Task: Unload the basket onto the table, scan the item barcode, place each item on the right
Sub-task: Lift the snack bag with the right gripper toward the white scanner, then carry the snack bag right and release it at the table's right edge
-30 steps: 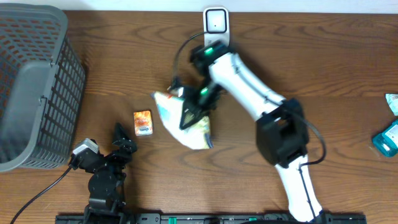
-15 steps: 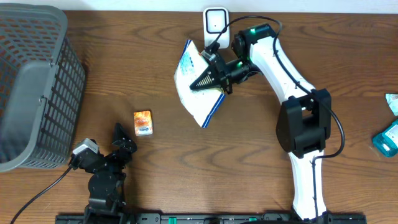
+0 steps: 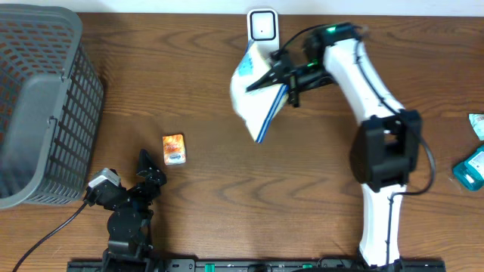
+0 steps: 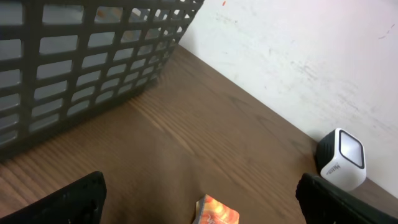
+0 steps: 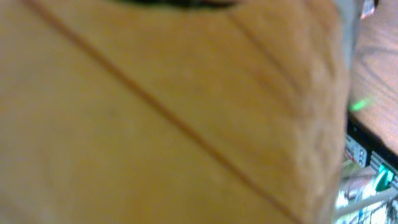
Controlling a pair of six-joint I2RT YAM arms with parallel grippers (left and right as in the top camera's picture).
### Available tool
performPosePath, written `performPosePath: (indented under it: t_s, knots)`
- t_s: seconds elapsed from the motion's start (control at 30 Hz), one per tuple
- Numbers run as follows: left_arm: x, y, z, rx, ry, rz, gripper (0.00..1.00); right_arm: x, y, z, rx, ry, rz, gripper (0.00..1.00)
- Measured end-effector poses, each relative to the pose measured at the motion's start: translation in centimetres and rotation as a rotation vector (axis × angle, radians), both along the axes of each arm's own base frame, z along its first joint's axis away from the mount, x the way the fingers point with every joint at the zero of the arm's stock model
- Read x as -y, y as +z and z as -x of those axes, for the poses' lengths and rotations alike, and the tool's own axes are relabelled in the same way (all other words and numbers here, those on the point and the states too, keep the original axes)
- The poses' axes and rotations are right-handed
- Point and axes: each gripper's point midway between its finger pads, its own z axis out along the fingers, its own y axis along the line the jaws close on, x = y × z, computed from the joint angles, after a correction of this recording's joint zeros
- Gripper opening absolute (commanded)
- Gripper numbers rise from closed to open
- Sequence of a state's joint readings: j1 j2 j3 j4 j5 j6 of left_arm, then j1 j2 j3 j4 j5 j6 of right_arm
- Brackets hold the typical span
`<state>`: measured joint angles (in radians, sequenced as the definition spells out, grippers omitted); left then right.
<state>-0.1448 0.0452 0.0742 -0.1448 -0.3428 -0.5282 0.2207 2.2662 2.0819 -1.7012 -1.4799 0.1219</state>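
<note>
Held off the table: the white-and-blue bag, tilted, upper end just beside the scanner at the far edge. Pinched along one side by the right gripper, clenched tight on it, with most of the bag hanging down and to the left. Cannot tell from above which face carries the barcode, or whether that face meets the scanner window. Nothing readable in the right wrist view, only a blurred tan surface filling it. Probably at the presenting step, with the scan unconfirmed.

Risks, as a judgement:
- sagging or twisting of a soft bag gripped at one edge, turning the code away from the window
- a failed read off creased, glossy film
- tipping or shoving the light scanner by pressing closer
- slipping out of so thin a grip

Further out: left gripper released, jaws wide apart, holding nothing, near a small orange packet. Well apart on the left, a grey basket
</note>
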Motion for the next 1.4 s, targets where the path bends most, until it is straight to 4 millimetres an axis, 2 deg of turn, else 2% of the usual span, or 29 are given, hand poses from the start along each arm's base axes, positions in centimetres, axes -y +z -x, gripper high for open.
performPosePath:
  t_s: [0.23,0.5,0.57,0.67,0.83,0.93,1.07,1.17,1.27,1.4]
  knots:
    - [0.0,0.0,0.0,0.000,0.000,0.000,0.98,6.1,5.2,-0.1,0.200,-0.123,0.076,0.01]
    - [0.0,0.0,0.0,0.000,0.000,0.000,0.98,14.1,12.6,2.9,0.484,-0.336,0.215,0.01]
    - [0.0,0.0,0.0,0.000,0.000,0.000,0.98,15.5,13.7,3.7,0.528,-0.384,0.252,0.01]
    - [0.0,0.0,0.0,0.000,0.000,0.000,0.98,17.3,14.4,4.8,0.579,-0.440,0.342,0.02]
    - [0.0,0.0,0.0,0.000,0.000,0.000,0.98,19.5,12.7,5.5,0.613,-0.454,0.568,0.02]
    - [0.0,0.0,0.0,0.000,0.000,0.000,0.98,19.6,11.9,5.4,0.636,-0.432,0.639,0.02]
    - [0.0,0.0,0.0,0.000,0.000,0.000,0.98,18.2,12.1,3.5,0.807,-0.383,0.686,0.02]
    - [0.0,0.0,0.0,0.000,0.000,0.000,0.98,16.4,12.8,0.9,0.980,-0.369,0.735,0.02]
    - [0.0,0.0,0.0,0.000,0.000,0.000,0.98,13.8,13.4,-2.2,1.152,-0.377,0.796,0.02]
    - [0.0,0.0,0.0,0.000,0.000,0.000,0.98,9.7,12.9,-6.6,1.278,-0.430,0.860,0.02]
